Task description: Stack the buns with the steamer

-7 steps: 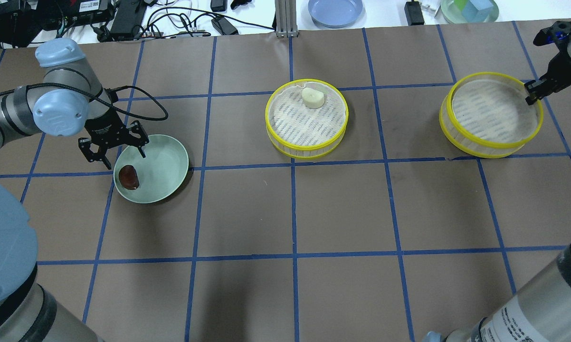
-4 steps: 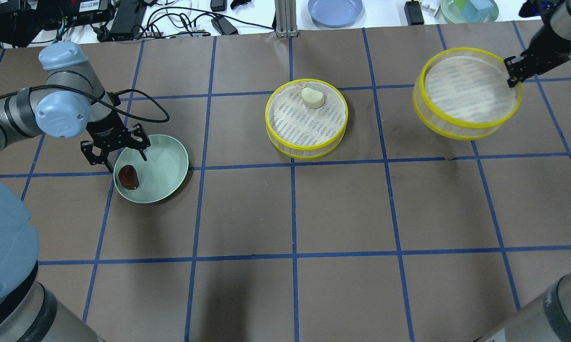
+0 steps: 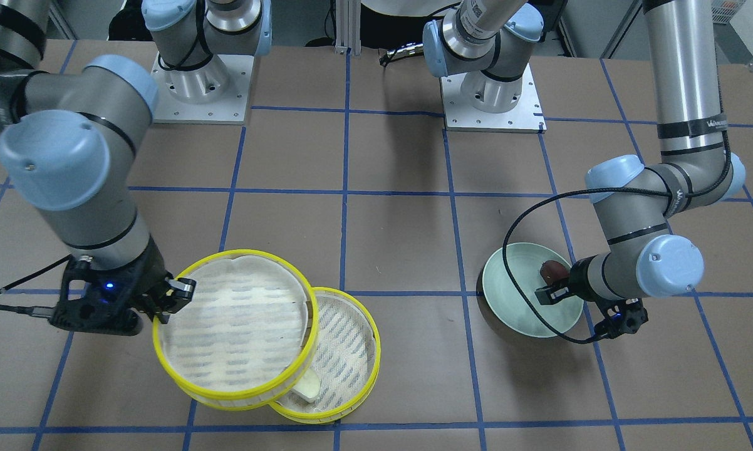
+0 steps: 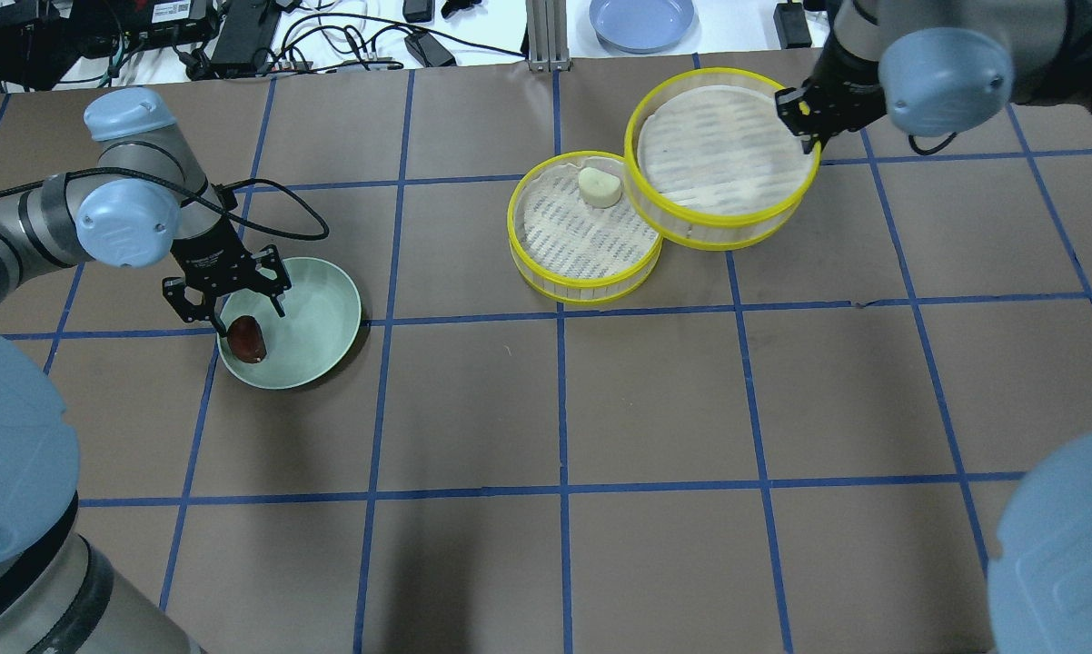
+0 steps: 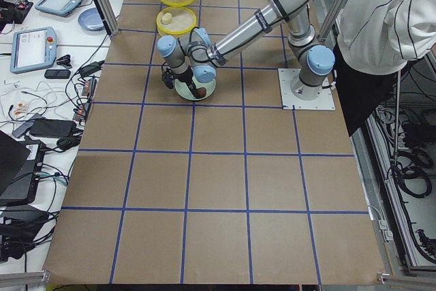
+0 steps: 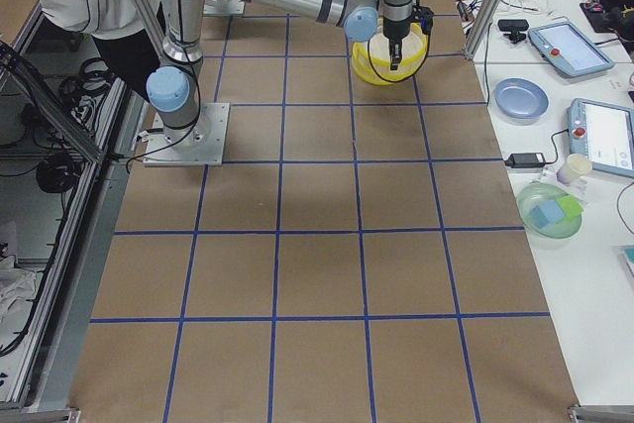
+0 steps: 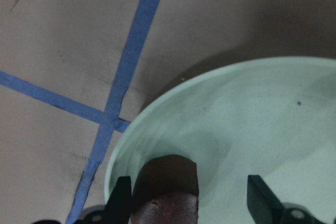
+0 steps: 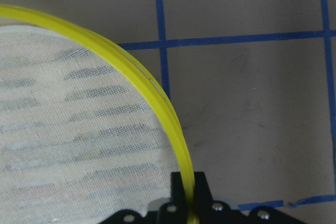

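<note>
My right gripper [image 4: 802,116] is shut on the yellow rim of an empty steamer tray [image 4: 709,154] and holds it in the air, tilted, its edge overlapping the second steamer tray [image 4: 546,277]. That tray stands on the table with the cream-white bun [image 4: 599,186] in it. The right wrist view shows the rim [image 8: 157,98] pinched between the jaws. My left gripper [image 4: 228,304] is open, low over the pale green plate [image 4: 323,309], its fingers [image 7: 122,203] on either side of the reddish-brown bun [image 4: 247,338], also shown in the left wrist view [image 7: 167,184].
Base plates of both arms [image 3: 492,94] sit at the robot's side of the table. A blue plate [image 4: 641,20], a metal post [image 4: 544,36] and cables with electronics [image 4: 237,36] lie beyond the far edge. A person [image 5: 388,25] stands by the base.
My right gripper has lifted the empty tray off the table and carried it left, up to the tray with the cream bun. My left gripper has come down closer around the brown bun.
</note>
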Tool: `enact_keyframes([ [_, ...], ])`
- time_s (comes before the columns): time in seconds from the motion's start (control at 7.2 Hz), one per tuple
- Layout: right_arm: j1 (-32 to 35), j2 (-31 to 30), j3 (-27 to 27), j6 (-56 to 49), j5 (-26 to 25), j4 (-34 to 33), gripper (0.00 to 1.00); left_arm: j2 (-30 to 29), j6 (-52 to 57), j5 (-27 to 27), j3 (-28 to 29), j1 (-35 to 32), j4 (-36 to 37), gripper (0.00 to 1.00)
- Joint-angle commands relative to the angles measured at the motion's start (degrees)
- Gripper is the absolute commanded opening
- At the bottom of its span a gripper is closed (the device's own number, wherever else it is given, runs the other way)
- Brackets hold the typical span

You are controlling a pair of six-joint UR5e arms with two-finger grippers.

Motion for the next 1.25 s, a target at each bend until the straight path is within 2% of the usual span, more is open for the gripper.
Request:
enact_keyframes([
  [0.0,3.08,1.66,0.19,7.58,-0.46,-0.80,0.00,-0.13,0.68,0.41,0.04,-0.01,0.54,0.10],
  [0.14,5.43,3.15,0.19,11.61,-0.72,-4.55,0.00,-0.04,0.25,0.32,0.13,0.08,0.71,0.00],
  [0.56,6.68,5.19,0.54,12.97,-1.07,-4.58,0.00,2.06,-0.63,0.06,1.18,-0.01,3.68,0.00],
  [1.11,6.60,6.59,0.63,13.76,-0.46,-5.11,0.00,6.28,-2.48,-2.75,3.91,-1.06,3.70,0.00],
])
